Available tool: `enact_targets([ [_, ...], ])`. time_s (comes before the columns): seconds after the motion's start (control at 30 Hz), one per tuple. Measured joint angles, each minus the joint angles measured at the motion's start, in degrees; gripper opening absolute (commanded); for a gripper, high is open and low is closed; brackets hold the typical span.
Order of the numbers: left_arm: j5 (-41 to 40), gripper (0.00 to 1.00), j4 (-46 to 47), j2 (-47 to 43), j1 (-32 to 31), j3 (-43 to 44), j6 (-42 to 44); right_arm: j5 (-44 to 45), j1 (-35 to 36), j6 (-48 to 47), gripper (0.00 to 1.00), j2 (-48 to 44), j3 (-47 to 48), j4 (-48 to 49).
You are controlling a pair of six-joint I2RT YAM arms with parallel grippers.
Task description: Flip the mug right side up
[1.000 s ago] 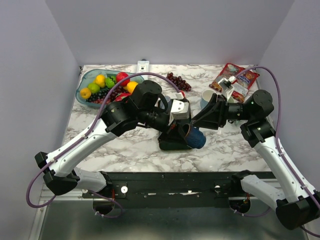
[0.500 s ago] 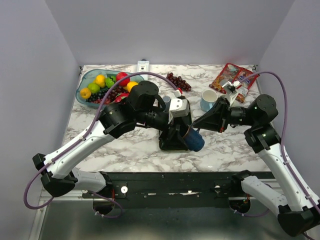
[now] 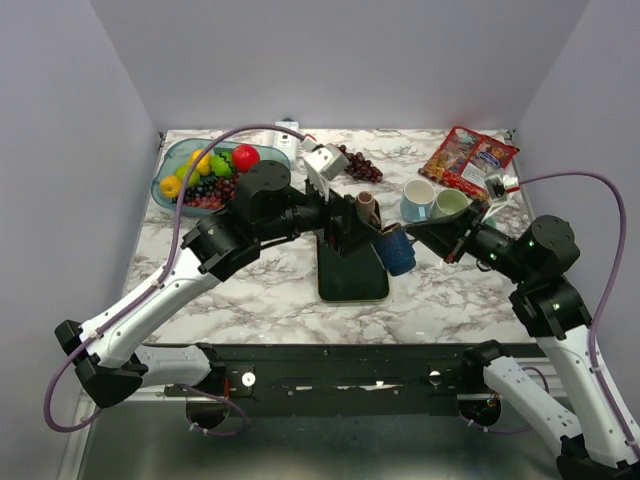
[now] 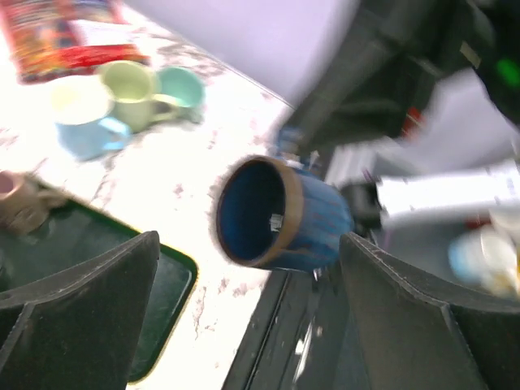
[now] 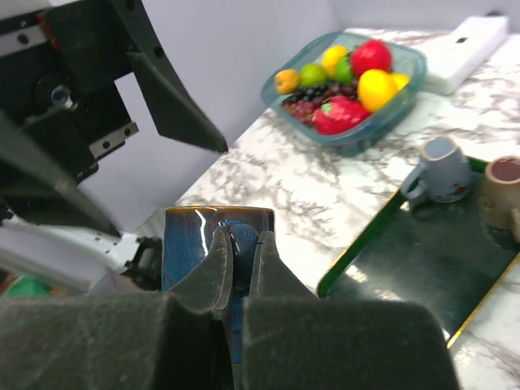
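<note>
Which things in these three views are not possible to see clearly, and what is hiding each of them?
Handle of the blue mug: right wrist view, the shut fingers of the right end effector cover it; whether they pinch handle or wall is unclear.
Background beside the mug: left wrist view, motion blur.
Far end of the tray: top view, the left arm covers it.
Print on the snack packets: top view, too small.

Plain lavender-grey walls [image 3: 350, 60] enclose a white marble-patterned table [image 3: 270, 290]; a black rail [image 3: 340, 372] spans the frame's bottom.
</note>
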Motion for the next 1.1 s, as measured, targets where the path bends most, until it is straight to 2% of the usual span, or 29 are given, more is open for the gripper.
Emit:
enact_targets([
  [0.13, -6.4, 0.99, 0.2, 1.0, 5.6, 0.6, -10.2, 3.3, 0.0, -3.0, 0.01, -4.0, -1.0, -1.9],
  [0.3, -6.6, 0.97, -2.4, 8.3, 11.4, 4.3, -21.2, 4.3, 0.0, -6.1, 0.01, -7.1, -1.3, -3.1],
  [0.53, 4.8, 0.92, -4.1, 17.7, 11.5, 5.8, -29.2, 6.7, 0.0, -9.9, 0.01, -7.5, -1.3, -6.6],
  [0.63, 8.3, 0.89, -3.3, 17.6, 11.5, 4.8, -31.7, 8.0, 0.0, -11.1, 0.01, -7.6, -1.3, -7.7],
  [0.73, 12.6, 0.83, 0.8, 16.6, 11.5, 2.3, -34.7, 9.0, 0.0, -12.1, 0.01, -7.8, -1.3, -8.9],
  [0.83, 16.6, 0.81, 5.2, 16.0, 11.5, -1.0, -38.3, 9.4, 0.0, -12.9, 0.01, -7.9, -1.3, -9.4],
  [1.03, 20.3, 0.71, 7.1, 16.2, 11.1, -2.3, -40.8, 9.5, 0.0, -14.1, 0.01, -7.8, -1.3, -9.5],
  [1.1, 21.0, 0.63, 7.7, 16.5, 10.7, -2.3, -41.4, 9.5, 0.0, -14.4, 0.01, -7.7, -1.3, -9.5],
])
